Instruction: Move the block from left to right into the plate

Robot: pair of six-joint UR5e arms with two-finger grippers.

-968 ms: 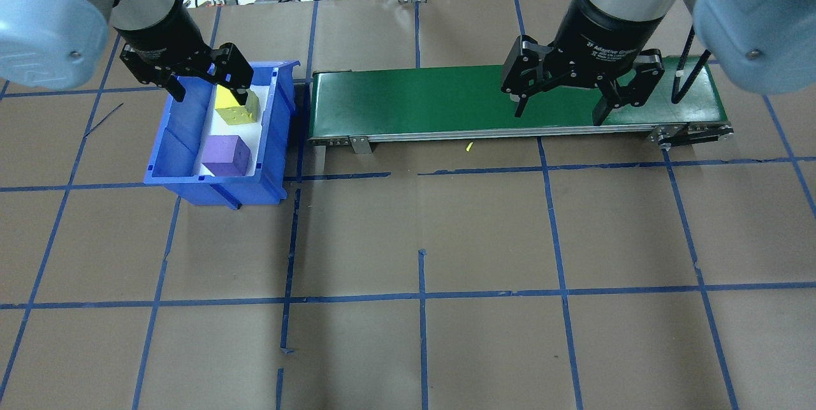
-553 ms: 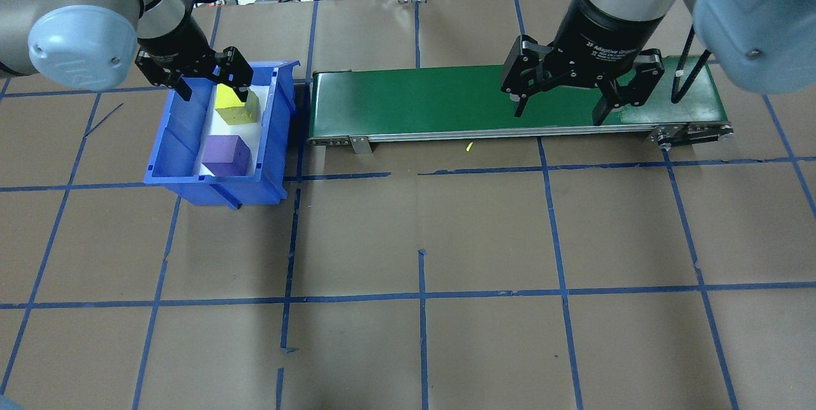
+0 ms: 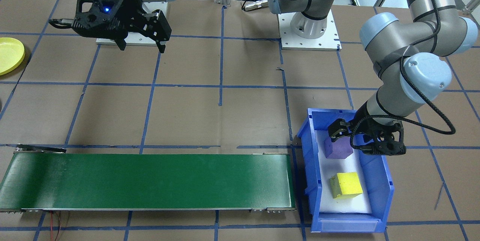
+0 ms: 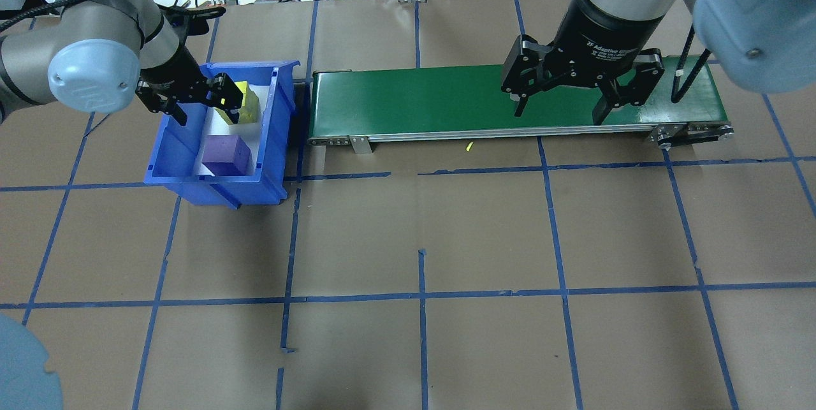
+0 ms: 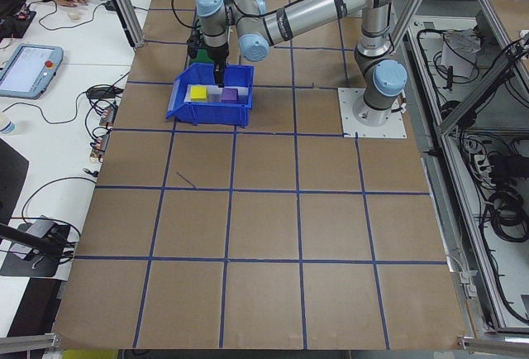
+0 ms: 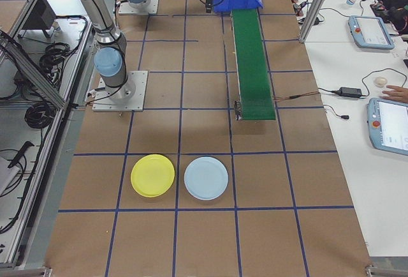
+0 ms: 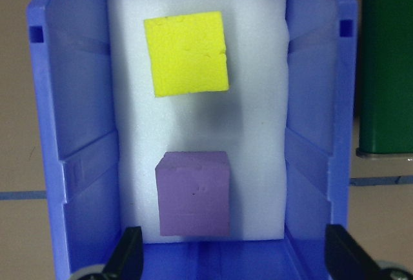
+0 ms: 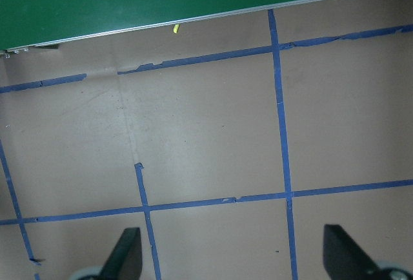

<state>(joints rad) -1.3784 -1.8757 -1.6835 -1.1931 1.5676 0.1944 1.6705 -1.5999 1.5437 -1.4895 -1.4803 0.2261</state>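
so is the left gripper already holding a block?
No. In the left wrist view the yellow block and purple block both sit free on the bin's white foam, with the left gripper open.

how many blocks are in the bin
2, both on the white foam in the blue bin: a yellow block at the far end and a purple block nearer the left gripper. None looks hidden.

We note matt, pitted foam blocks, yellow block point(image 7: 188, 53) and purple block point(image 7: 194, 193), on white foam padding point(image 7: 258, 131) in a glossy plastic bin point(image 7: 68, 138).
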